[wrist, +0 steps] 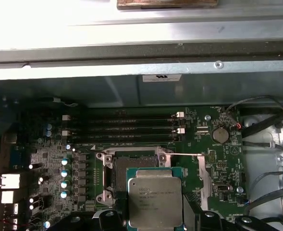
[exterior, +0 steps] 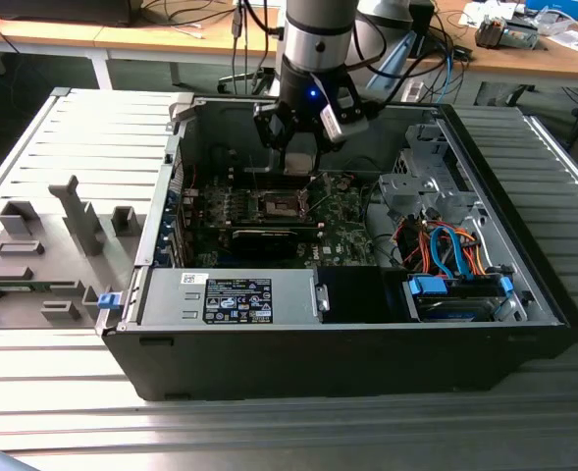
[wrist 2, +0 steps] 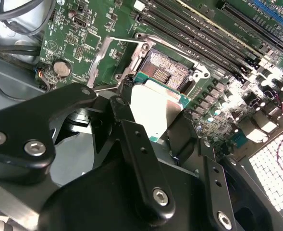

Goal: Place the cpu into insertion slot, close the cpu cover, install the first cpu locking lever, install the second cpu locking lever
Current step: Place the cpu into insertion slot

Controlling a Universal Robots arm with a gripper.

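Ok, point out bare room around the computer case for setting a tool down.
The slatted table is bare in front of the case and along the exterior view's right. The exterior view's left holds grey fixtures; inside, cables and the gripper holding the cpu crowd it.

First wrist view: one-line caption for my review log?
Gripper holds the cpu close to the exposed insertion slot on the green motherboard, beside the memory slots.

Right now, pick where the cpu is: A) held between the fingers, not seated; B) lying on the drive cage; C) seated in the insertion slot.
A: the cpu sits between the fingers, and the contact field of the insertion slot lies bare beyond it.
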